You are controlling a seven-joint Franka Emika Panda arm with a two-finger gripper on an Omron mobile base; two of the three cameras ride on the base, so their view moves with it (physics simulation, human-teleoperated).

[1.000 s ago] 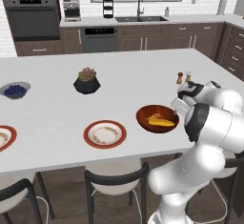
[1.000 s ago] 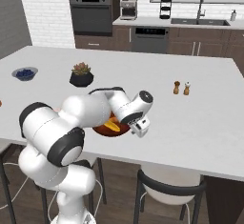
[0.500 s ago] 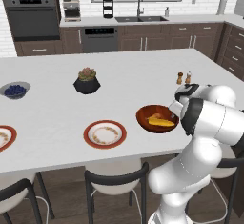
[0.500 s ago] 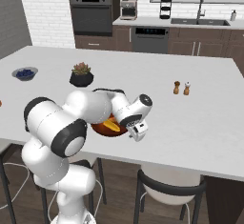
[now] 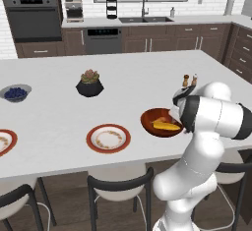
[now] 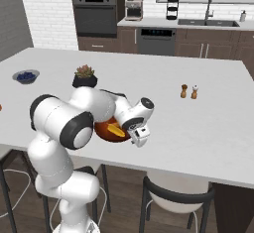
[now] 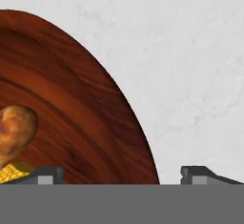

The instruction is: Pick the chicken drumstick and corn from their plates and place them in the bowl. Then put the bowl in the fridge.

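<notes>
We find the gripper with its jaws spread wide and nothing between them, low over the right edge of the bowl. In the hand view one fingertip stands over the bowl's inside and the other over bare counter, so the rim runs between them. That straddle is the relation the coming move turns on, as we judge it: the rim lies directly ahead of the tool, and a closing grip would take the wall.

The bowl sits on the counter's near side, beside the empty plate. The chicken drumstick and the corn both lie inside it, so loading appears complete.

We can read no brand, label or writing anywhere.
</notes>
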